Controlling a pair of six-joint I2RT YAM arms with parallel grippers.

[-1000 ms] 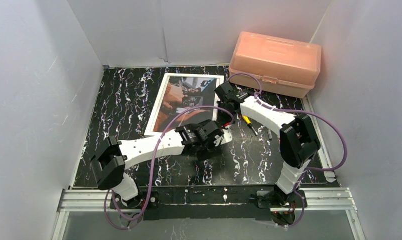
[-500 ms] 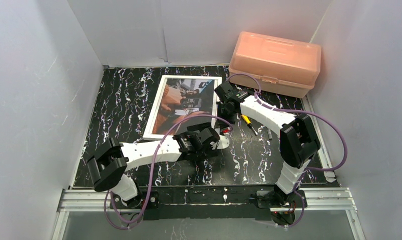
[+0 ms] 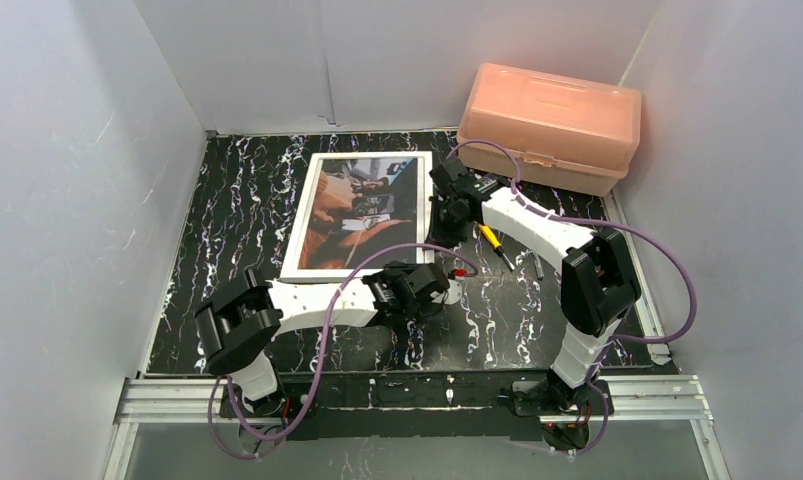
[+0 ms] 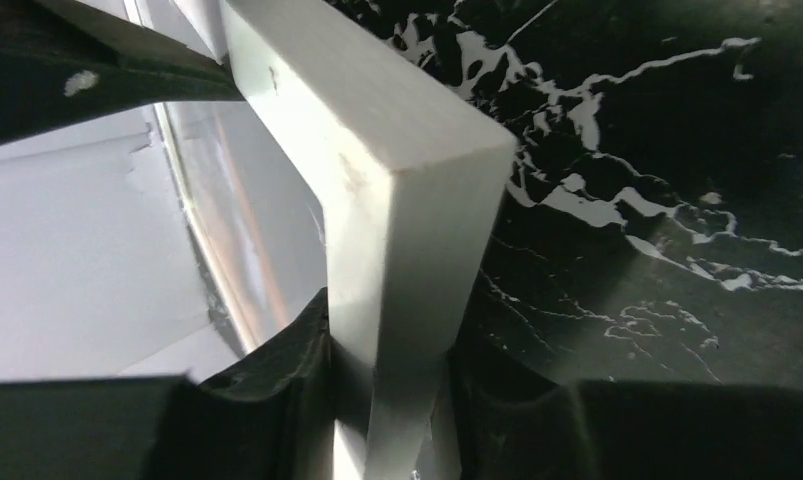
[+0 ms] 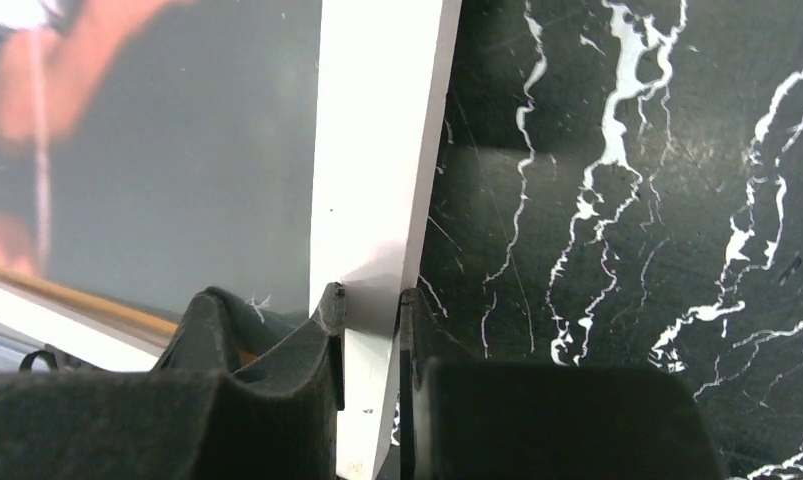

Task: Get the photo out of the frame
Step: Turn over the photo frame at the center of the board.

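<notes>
The frame (image 3: 367,156) is narrow, white; the photo (image 3: 352,215) reddish-brown, orange.

frame (image 3: 357,215) ctr table (image 3: 237,220) | box (image 3: 549,125) rear-R | tool (image 3: 494,241) R of frame

The left gripper (image 4: 389,375) closes from fully open onto the near right corner of the frame (image 4: 417,220). The frame shifts left and turns slightly.

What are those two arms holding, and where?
Both hold the frame: the left jaws clamp its white border near the front right corner, the right jaws its right-hand border.
</notes>
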